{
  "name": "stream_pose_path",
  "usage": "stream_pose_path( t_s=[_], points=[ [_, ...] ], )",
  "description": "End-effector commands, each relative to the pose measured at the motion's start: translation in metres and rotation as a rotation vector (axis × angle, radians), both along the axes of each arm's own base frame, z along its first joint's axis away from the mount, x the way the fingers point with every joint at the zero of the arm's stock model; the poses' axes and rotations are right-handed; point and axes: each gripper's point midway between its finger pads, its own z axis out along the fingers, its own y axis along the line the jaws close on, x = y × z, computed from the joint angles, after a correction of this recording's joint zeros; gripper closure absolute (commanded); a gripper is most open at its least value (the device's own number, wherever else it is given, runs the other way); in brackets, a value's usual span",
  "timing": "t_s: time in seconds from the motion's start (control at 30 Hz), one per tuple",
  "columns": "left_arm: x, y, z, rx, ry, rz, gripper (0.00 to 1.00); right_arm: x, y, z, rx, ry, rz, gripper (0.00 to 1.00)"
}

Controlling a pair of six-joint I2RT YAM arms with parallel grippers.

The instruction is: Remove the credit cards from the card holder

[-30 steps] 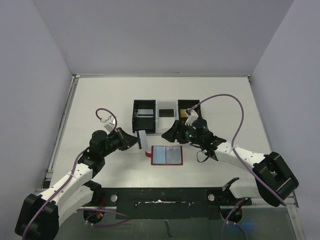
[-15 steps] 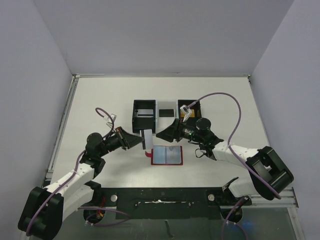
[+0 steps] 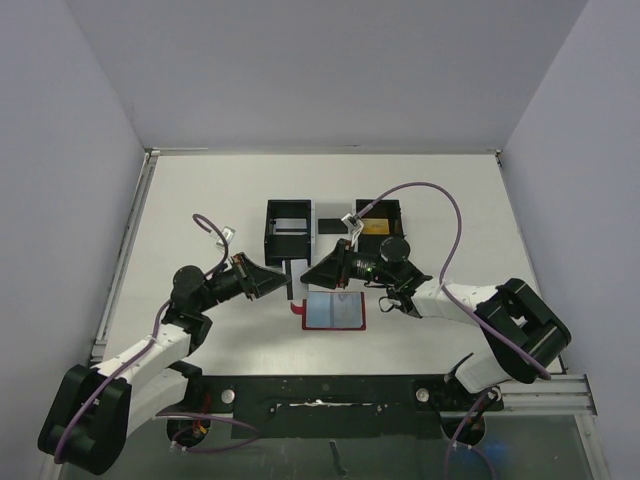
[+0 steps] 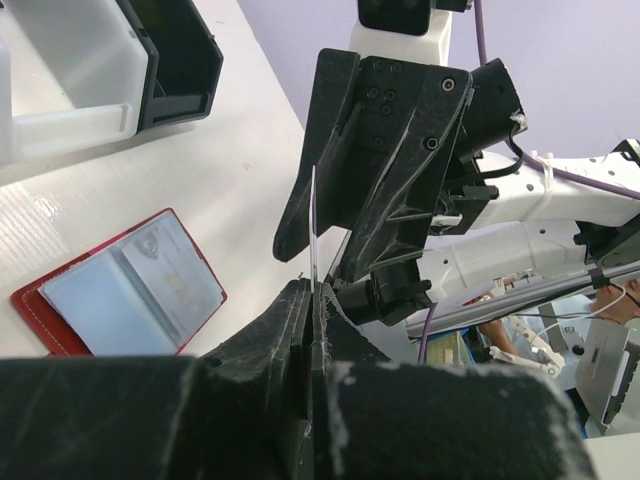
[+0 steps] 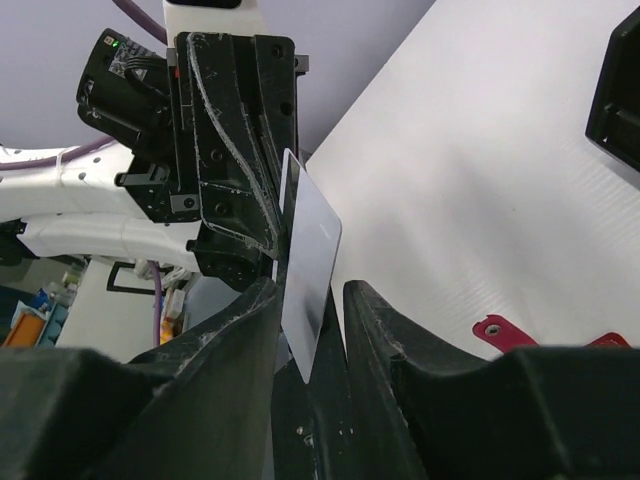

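Currently you have a pale grey card (image 5: 312,250) held off the table (image 3: 200,200) between the two arms, near the far left corner of the card holder (image 3: 335,311). The holder lies open and flat with its blue-grey lining up and its red tab (image 3: 296,309) poking out at the left edge. Your left gripper (image 4: 308,300) is clamped tight on one end of the card; from its own camera you see the card only edge-on, a thin bright line rising out of the closed fingers. Your right gripper (image 3: 314,272) faces it with a finger on either side of the card's other end. The gap looks narrow, but you cannot tell whether those fingers press the card or merely flank it. From above, the two grippers hide most of the card, leaving just a pale strip. What sits in the holder's pockets is hard to read: glare washes the lining, and there may be a card under the clear window. Farther back stand a black bin (image 3: 270,228), a black card (image 3: 330,225) in a white bin, and a second black bin (image 3: 380,203) with a gold card (image 3: 378,226) only partly visible inside.
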Motion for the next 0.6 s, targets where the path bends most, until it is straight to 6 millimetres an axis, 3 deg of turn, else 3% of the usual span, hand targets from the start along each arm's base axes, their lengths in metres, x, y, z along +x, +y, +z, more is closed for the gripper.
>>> stream_pose_path(
  t_s=[0.0,0.4,0.57],
  points=[
    [0.000,-0.003,0.029,-0.040,-0.110,-0.029,1.00,0.001,0.004,0.033,0.081,-0.104,0.022,0.71],
    [-0.004,-0.004,0.035,-0.069,-0.114,-0.053,1.00,-0.011,0.006,0.047,0.130,-0.128,0.104,0.97],
    [-0.004,-0.004,0.039,-0.083,-0.120,-0.054,1.00,-0.020,0.007,0.053,0.160,-0.141,0.156,0.84]
  ],
)
